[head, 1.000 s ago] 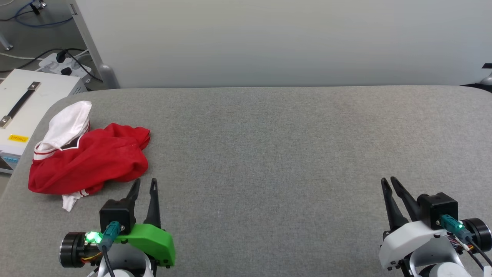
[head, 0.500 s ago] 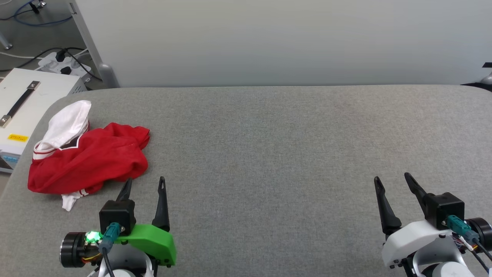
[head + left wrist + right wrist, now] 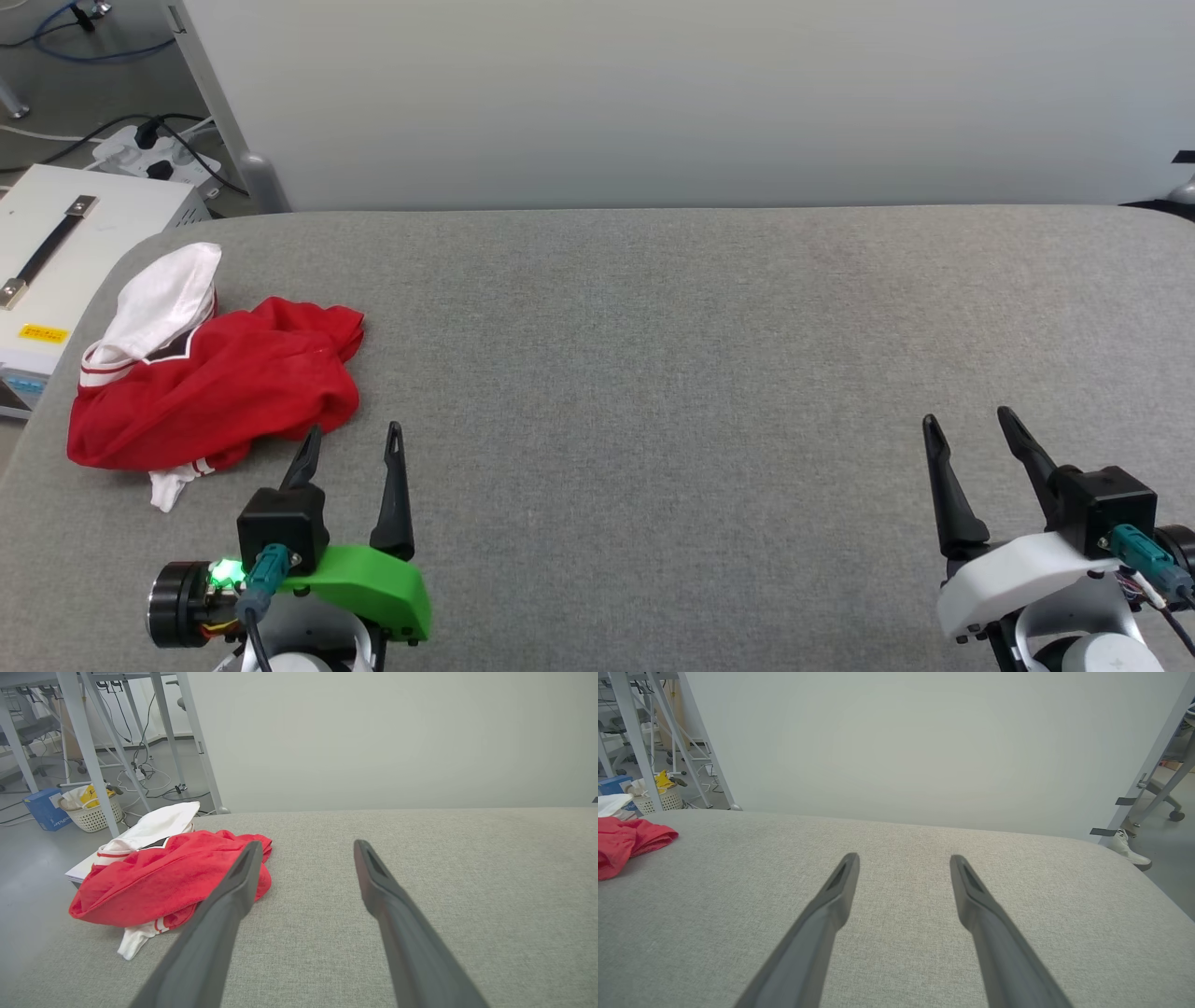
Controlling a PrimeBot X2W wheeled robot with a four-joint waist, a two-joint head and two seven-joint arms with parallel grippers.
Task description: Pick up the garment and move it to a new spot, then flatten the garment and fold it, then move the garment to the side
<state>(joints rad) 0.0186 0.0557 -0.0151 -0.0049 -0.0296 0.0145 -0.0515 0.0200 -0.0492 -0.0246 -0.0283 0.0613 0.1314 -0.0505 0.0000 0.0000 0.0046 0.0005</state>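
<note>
Garment: crumpled at left edge of worktop, just beyond left end effector, spread wide, empty. Likewise wide and empty: right end effector, well apart. Soft, light, limp; likely to drape and bunch. Pinch raised red fold nearest fingers.

Garment: red jersey tee, bunched in a loose rumpled heap, not flattened, not folded. Lying at left end of grey fabric surface, close to its left edge. Mostly red cloth facing up. White sleeve spread at far-left side of heap, red-striped trim along its hem. Small black patch with white outline showing beside that sleeve. Second bit of white with red-striped trim poking out from under near edge.
</note>
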